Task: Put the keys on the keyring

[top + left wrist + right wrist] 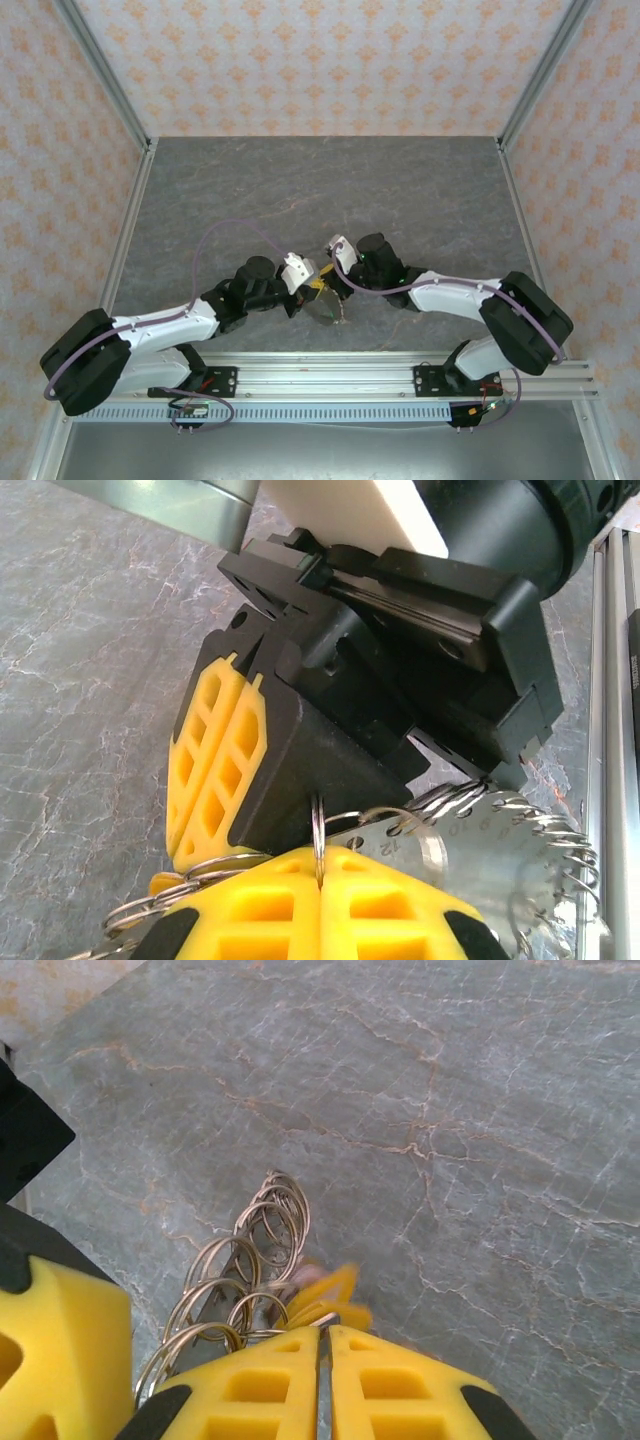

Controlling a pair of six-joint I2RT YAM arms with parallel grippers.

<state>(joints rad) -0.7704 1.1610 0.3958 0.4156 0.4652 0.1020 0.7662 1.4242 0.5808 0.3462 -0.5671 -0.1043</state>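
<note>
Yellow pads of the left hand (pixel 320 865) are pressed together on 1 wire of the keyring (pixel 318 825). Right hand (pixel 322 1345) pinches what appears to be a thin ring wire, against the coils over the bench (pixel 480 1110). Threading judged incomplete.

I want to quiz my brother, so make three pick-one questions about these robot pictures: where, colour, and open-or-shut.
1. Where is the keyring?
A. far back corner
B. middle of the table, near the front edge
C. on the wall

2. What colour are the finger pads?
A. yellow
B. blue
C. pink

3. How is the left gripper?
A. wide open
B. shut on the keyring
C. holding a cup

Answers:
1 B, the top view shows it there.
2 A, both wrist views show yellow.
3 B, a ring sits pinched between its pads.
</note>
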